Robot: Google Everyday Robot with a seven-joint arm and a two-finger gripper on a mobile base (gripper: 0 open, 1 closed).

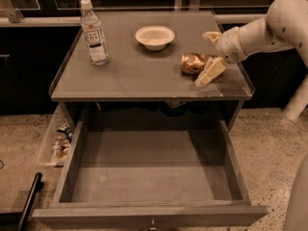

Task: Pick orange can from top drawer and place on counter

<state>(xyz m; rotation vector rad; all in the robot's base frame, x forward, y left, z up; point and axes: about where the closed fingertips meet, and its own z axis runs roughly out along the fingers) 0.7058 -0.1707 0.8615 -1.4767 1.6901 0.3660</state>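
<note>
The orange can [193,63] lies on its side on the counter [144,76], at the right. My gripper [210,54] is open just to the right of the can, one finger [211,71] in front of it and the other [211,35] behind, neither closed on it. The arm comes in from the right. The top drawer [149,172] is pulled fully out below the counter and its floor holds nothing.
A clear plastic bottle [93,32] with a white label stands at the counter's back left. A white bowl [154,36] sits at the back middle. A clear bin [57,141] with small items stands on the floor left of the drawer.
</note>
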